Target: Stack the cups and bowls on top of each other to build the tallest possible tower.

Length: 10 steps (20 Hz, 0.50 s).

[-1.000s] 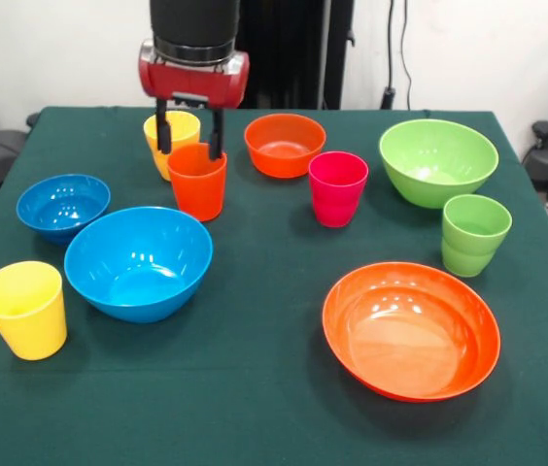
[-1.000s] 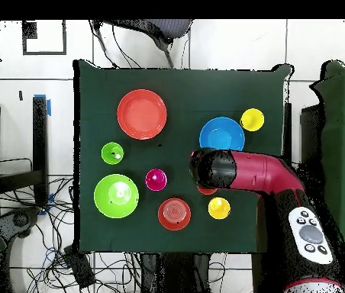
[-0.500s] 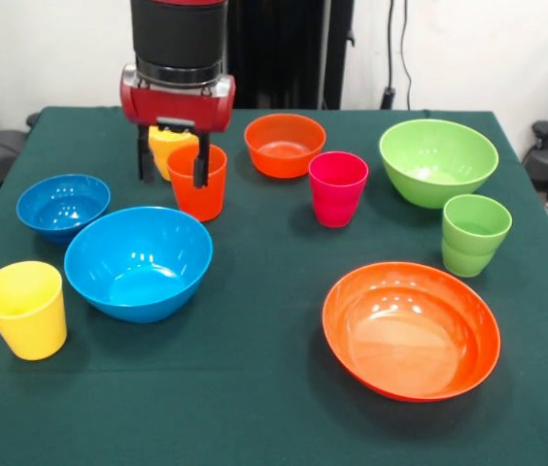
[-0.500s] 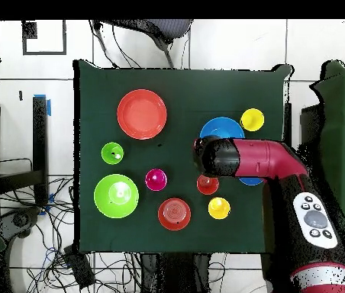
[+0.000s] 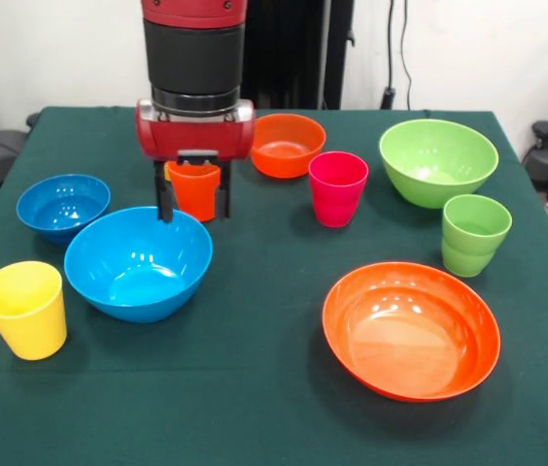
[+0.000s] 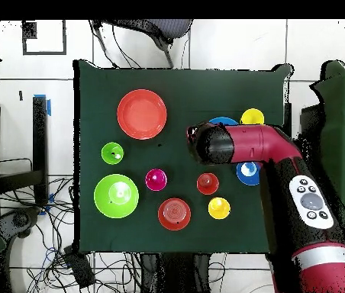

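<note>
My gripper (image 5: 193, 216) hangs open with nothing between its fingers (image 5: 164, 199). It stands over the far rim of the large blue bowl (image 5: 138, 262), in front of the orange cup (image 5: 194, 189). In the overhead view the orange cup (image 6: 207, 183) stands free on the cloth, a yellow cup (image 6: 219, 207) beside it, and my arm (image 6: 244, 145) covers most of the large blue bowl (image 6: 223, 121). A second yellow cup (image 5: 24, 309), the small blue bowl (image 5: 62, 206), the pink-red cup (image 5: 337, 187) and the small orange bowl (image 5: 285, 144) stand apart. Nothing is stacked.
On the right side of the front view are the lime green bowl (image 5: 438, 160), the light green cup (image 5: 475, 234) and the wide shallow orange bowl (image 5: 410, 328). The dark green table (image 5: 255, 408) ends close behind the small orange bowl.
My gripper has left the orange cup and come forward and down, to the large blue bowl's far rim. The orange cup stays on the table.
</note>
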Motion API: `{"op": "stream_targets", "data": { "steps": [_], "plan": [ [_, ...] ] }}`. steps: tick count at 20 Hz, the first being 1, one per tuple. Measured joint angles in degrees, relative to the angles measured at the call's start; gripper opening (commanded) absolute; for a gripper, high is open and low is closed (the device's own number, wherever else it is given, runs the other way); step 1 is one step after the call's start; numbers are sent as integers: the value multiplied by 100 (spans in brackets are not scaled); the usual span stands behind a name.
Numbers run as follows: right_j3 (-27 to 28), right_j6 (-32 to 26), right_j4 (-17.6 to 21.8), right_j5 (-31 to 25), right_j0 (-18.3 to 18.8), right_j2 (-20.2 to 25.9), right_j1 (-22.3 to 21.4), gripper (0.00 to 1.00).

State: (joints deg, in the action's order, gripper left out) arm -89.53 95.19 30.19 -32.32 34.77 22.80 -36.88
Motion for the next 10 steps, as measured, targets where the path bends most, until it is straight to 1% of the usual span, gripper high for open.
{"op": "stream_targets", "data": {
  "steps": [6, 10],
  "plan": [
    [0, -86, 142, -1, 80, 344, 5, 100],
    [1, -86, 191, -1, 85, 417, 4, 100]
  ]
}}
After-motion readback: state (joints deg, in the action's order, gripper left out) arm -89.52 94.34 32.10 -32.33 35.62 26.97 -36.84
